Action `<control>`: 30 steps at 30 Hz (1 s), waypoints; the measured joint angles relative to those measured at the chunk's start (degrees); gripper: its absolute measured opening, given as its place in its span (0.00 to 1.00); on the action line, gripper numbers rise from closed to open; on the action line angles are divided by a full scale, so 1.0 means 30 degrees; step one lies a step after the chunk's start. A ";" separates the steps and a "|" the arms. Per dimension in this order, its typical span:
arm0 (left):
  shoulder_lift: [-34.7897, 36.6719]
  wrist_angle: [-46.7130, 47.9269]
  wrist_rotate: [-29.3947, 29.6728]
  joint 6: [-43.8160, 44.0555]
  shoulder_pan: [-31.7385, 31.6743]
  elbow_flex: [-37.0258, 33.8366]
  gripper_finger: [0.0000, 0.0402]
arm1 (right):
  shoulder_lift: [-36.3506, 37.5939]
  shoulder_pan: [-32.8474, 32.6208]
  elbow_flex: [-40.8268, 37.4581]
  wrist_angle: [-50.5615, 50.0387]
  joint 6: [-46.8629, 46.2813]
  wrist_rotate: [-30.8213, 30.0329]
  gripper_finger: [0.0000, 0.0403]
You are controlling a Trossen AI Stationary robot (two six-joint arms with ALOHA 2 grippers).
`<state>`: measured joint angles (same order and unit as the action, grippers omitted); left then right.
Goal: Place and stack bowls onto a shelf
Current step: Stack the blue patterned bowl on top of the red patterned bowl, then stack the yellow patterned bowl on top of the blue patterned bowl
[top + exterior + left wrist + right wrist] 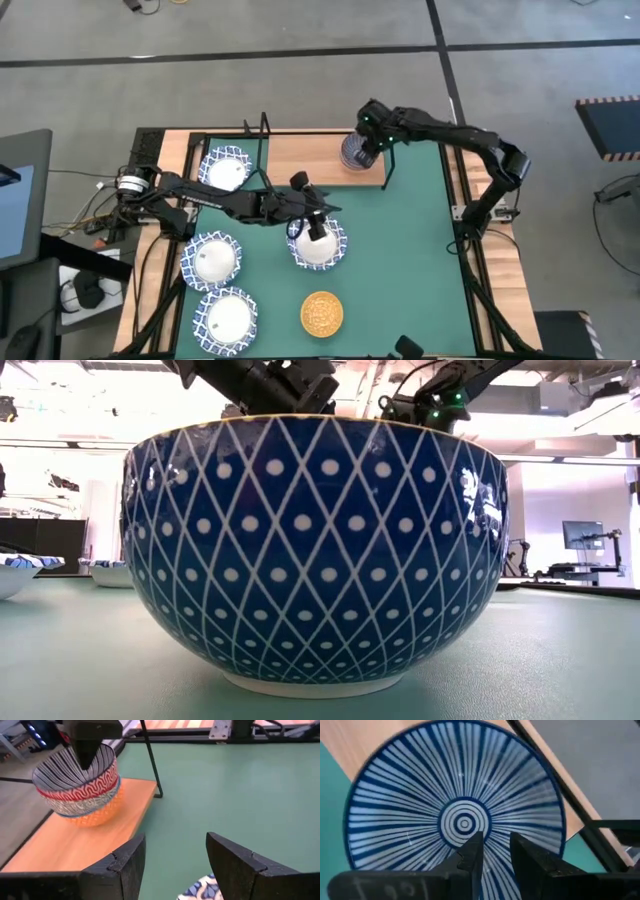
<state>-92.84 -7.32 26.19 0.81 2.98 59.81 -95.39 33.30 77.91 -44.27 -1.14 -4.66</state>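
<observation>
Half-done at best. Directly under the left gripper [315, 228], fingers spread: large bowl [318, 252] at mat [420, 250] centre, shelf [300, 160] beyond, toward the table's far edge. Over stacked small bowls [356, 153] at shelf's right end: right gripper [366, 135], partly open.

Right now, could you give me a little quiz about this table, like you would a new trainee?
1. True or false: the left pincer is shut.
2. Which is at the stack of small bowls on the shelf? A the left pincer, B the right pincer.
3. From above, how many large white bowls can you count?
Key: 1 false, it is open. 2 B. 3 four.
</observation>
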 joint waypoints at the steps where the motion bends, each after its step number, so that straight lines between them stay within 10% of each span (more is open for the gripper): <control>1: 0.0006 0.0051 -0.0004 0.0002 0.0005 0.0000 0.48 | 0.0027 -0.0148 0.0000 0.0007 0.0054 0.0013 0.30; 15: 0.1095 0.2980 0.0081 0.1193 0.0130 0.0007 0.48 | 0.5489 -0.1086 -0.0349 -0.1304 -0.0394 0.0072 0.30; 24: 0.3128 0.9438 -0.1633 0.3398 0.1140 0.0022 0.48 | 0.9886 -0.7969 -0.6698 0.3148 -0.4213 -0.0226 0.31; 30: 0.2063 1.0884 -0.1667 0.4507 0.1525 -0.0003 0.48 | 1.0774 -1.3963 -0.9262 0.7268 -0.7177 -0.4285 0.31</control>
<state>-86.65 25.33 21.19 14.33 7.56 59.80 -63.07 -8.59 50.12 -22.46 -22.67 -17.52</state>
